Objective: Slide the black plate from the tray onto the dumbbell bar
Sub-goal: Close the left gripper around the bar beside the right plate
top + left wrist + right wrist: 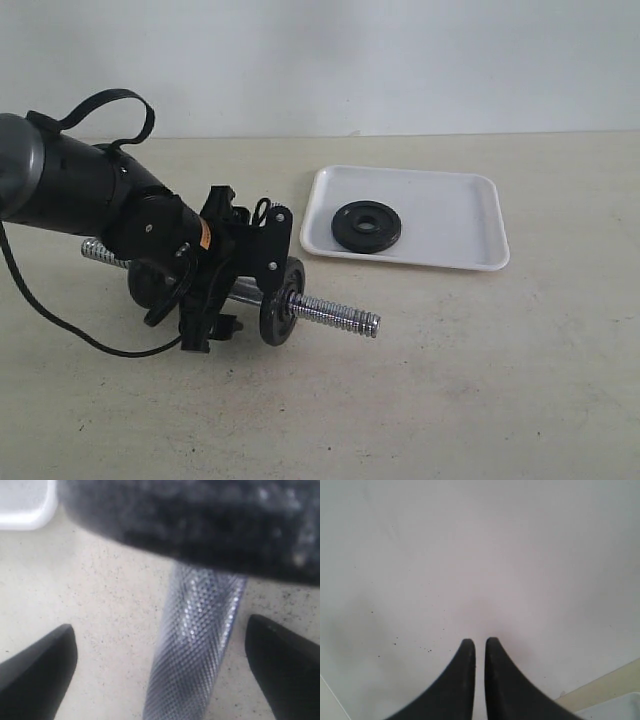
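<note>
Black plate lying flat in the tray, upper right of centre in the exterior view, apart from the dumbbell bar on the counter. Judged iron: heavy, rigid, smooth; best taken across rim and centre hole. Left end effector spread astride the bar; right end effector drawn together, holding nothing

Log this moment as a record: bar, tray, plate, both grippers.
dumbbell bar: on the table, one disc beside its bare threaded end
tray: white, on the table, apart from the dumbbell bar
black plate: flat in the tray, at the end nearest the dumbbell bar, untouched
left gripper: open, fingers either side of the bar's knurled middle, not touching
right gripper: shut, empty, facing a plain pale surface
</note>
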`<state>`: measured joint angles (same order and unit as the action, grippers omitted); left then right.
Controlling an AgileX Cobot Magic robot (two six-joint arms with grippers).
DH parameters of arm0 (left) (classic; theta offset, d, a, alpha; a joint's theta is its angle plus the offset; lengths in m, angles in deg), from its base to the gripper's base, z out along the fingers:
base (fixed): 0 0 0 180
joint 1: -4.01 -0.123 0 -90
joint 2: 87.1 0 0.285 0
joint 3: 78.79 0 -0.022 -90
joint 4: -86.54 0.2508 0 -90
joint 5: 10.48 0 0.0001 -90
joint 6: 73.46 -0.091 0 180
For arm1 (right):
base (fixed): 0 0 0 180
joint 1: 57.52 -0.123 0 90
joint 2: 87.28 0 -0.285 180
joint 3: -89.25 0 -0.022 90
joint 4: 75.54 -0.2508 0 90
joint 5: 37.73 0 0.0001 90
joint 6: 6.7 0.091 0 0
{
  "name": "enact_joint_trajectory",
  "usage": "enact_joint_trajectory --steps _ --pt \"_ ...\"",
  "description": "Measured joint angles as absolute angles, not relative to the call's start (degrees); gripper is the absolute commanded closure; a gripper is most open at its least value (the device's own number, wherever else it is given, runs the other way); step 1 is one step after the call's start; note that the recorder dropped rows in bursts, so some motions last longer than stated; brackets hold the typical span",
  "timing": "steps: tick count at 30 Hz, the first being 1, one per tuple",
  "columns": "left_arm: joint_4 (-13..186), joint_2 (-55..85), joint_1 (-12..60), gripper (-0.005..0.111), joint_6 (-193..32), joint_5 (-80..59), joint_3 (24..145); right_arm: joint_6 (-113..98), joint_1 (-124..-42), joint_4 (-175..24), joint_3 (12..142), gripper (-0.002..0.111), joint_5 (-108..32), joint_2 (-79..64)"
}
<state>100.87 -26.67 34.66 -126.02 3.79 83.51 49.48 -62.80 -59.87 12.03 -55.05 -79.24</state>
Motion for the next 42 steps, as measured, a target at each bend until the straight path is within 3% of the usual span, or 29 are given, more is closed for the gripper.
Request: enact_joint_trajectory --steps 15,32,35,42 --pt "101.1 -28.3 34.7 0.022 -126.0 -0.2 84.0 49.7 -62.8 -59.9 12.0 0.104 -55.0 -79.2" --pt "101.1 -28.6 34.7 0.030 -126.0 -0.4 84.0 49.7 -62.8 -59.9 12.0 0.104 -55.0 -79.2" --pt "100.6 -28.6 34.7 0.035 -126.0 -0.4 84.0 49.7 -62.8 -59.9 12.0 0.104 -55.0 -79.2" --pt "98.6 -28.8 34.7 0.059 -126.0 0.5 84.0 49.7 -62.8 -59.9 12.0 0.104 -55.0 -79.2"
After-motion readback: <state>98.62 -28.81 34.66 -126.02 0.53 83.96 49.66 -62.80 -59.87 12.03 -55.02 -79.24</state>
